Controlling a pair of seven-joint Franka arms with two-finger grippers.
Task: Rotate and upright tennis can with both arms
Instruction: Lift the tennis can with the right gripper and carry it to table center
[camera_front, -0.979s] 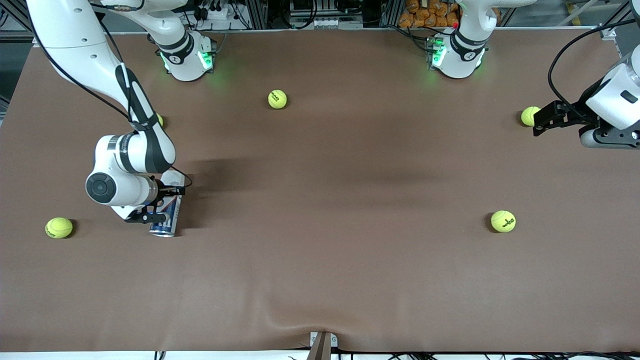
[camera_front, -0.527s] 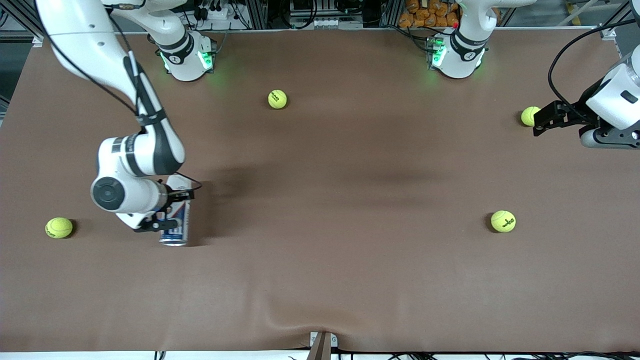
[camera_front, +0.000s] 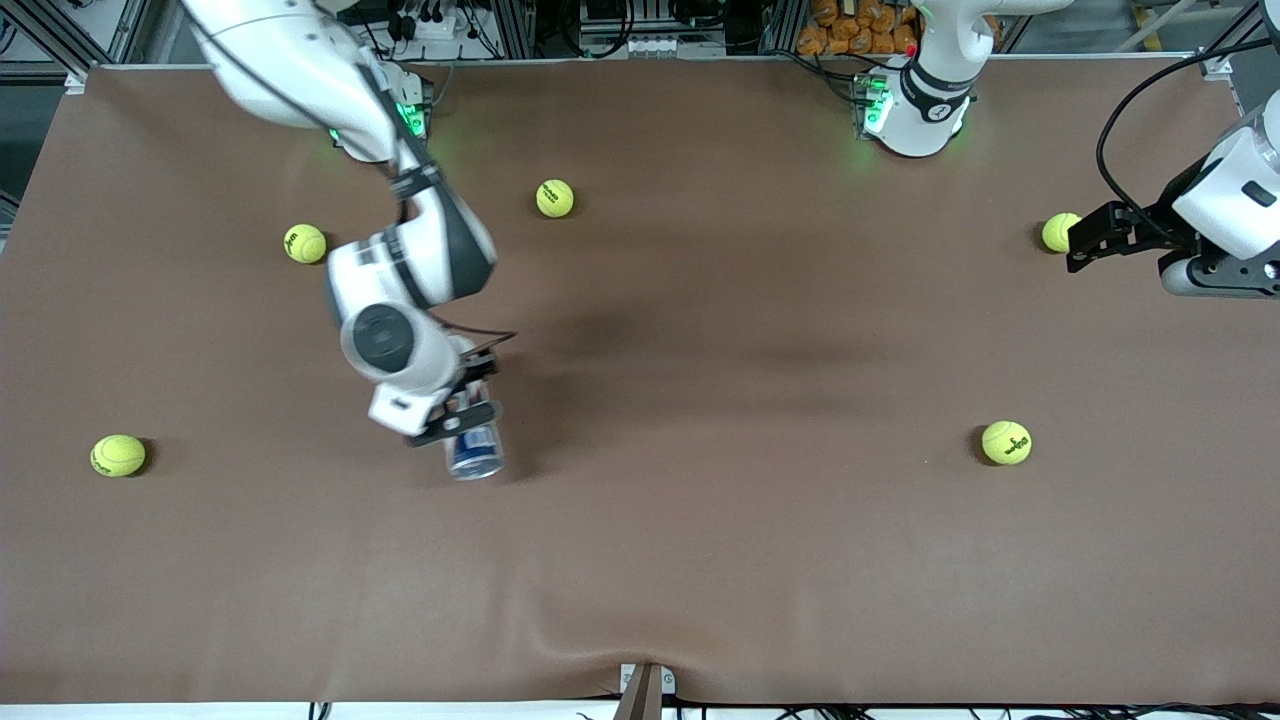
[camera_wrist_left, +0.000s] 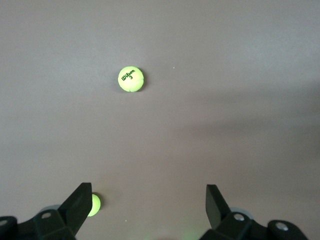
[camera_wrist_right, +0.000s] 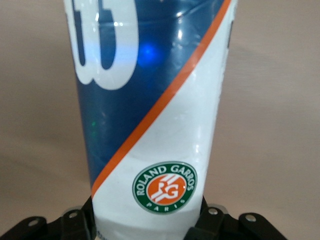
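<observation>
Start at the right arm's end of the brown table (camera_front: 700, 560), where a tennis ball (camera_front: 118, 455) sits alone near the edge and a second one (camera_front: 304, 243) lies closer to the arm bases. Neither matters to you yet; they are simply clutter to steer round.

Next comes your right gripper (camera_front: 462, 418), reaching down from its base at the top of the front view. Its fingers are pinched onto the tennis can (camera_front: 474, 450), and the right wrist view shows why the hold looks secure: the can (camera_wrist_right: 155, 115) fills the frame lengthwise, blue and white with an orange stripe and a Roland Garros badge, seated squarely between the jaws. The can is tilted rather than upright, its silver-rimmed end pointing toward the front camera; whether that end touches the cloth I cannot tell. You are probably carrying it toward mid-table so the other arm can reach it.

Further along, a third ball (camera_front: 555, 198) rests near the bases, and a fourth (camera_front: 1006, 442) lies toward the left arm's end.

Last, your left gripper (camera_front: 1090, 238) waits above the table just beside a fifth ball (camera_front: 1058, 232), fingers (camera_wrist_left: 80, 202) spread wide and holding nothing, ready to take its share of the uprighting.
</observation>
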